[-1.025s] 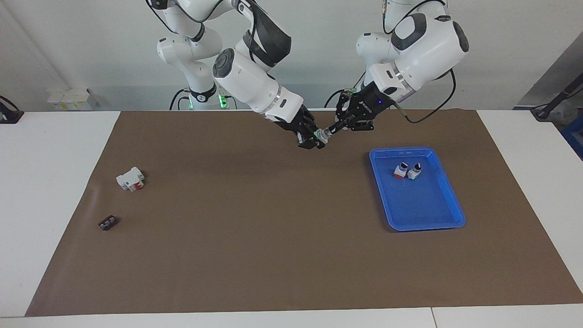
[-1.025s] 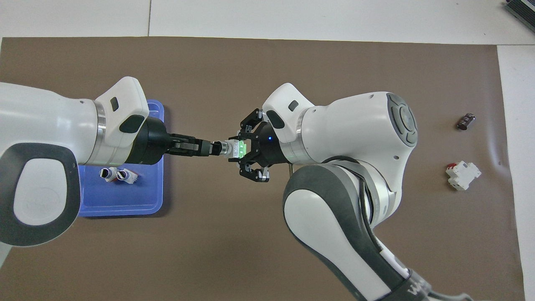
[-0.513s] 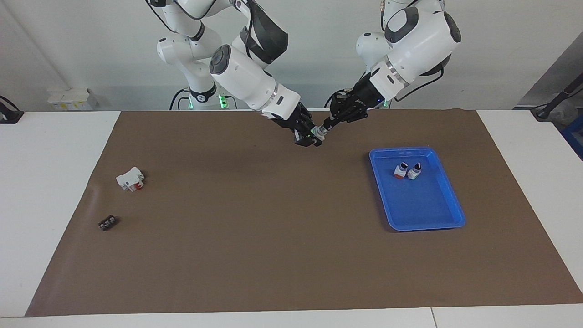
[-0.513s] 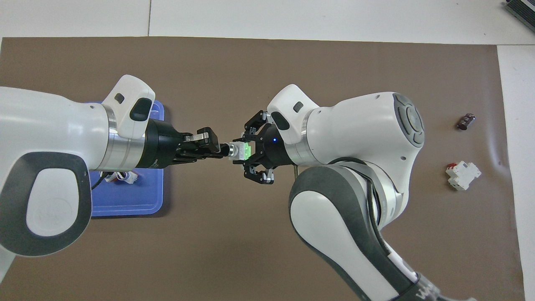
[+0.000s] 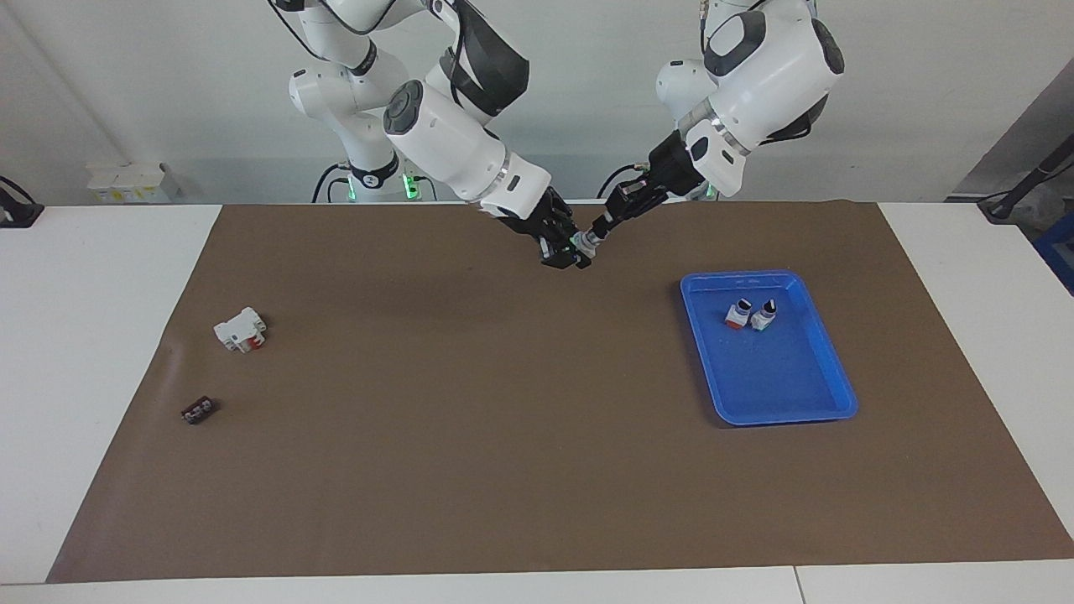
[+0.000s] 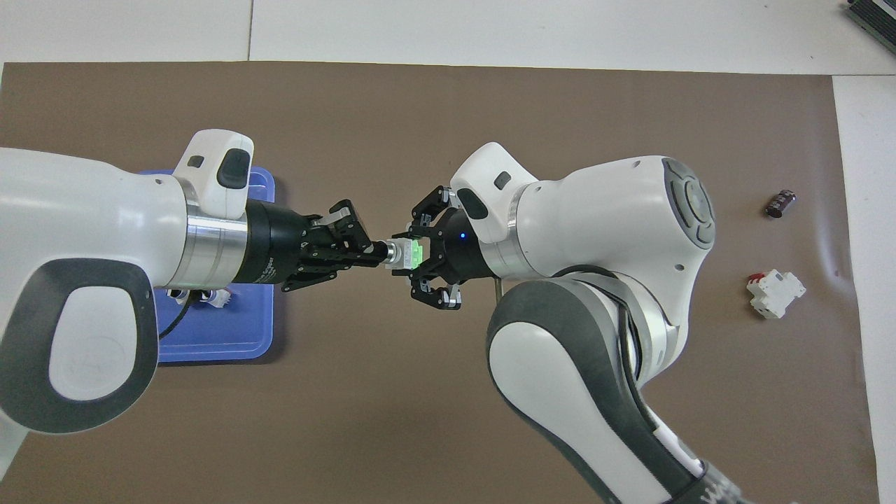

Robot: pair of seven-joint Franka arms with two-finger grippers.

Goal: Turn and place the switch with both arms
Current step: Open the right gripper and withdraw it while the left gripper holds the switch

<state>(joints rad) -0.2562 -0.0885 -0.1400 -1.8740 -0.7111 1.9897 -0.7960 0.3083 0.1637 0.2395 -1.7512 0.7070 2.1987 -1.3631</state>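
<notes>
Over the last second the left arm's wrist has rolled about its own long axis: in the overhead view the white housing on its forearm has swung round to face upward and the linkage of the left gripper [image 6: 376, 253] now shows at a new angle, while its tip has stayed on the black knob. The right arm has hardly shifted. That reads as the turning step under way or just finished, with the placing yet to come.

The switch [image 6: 402, 253] is up in the air over the bare brown mat [image 5: 470, 436], between the two grippers and well above the table surface. The right gripper [image 6: 418, 255] is clamped on its green block end; the left gripper is closed on its black knob tip, the silver-white middle showing between them.

Both arms reach inward and slope down from their bases, so that the two wrists point at each other along one line, the left from the end of the table where the blue tray [image 5: 826, 369] lies. Two similar switches [image 5: 751, 315] already lie in that tray. Toward the right arm's end rest a white-and-red block [image 5: 241, 329] and a small dark part [image 5: 199, 410], both untouched
</notes>
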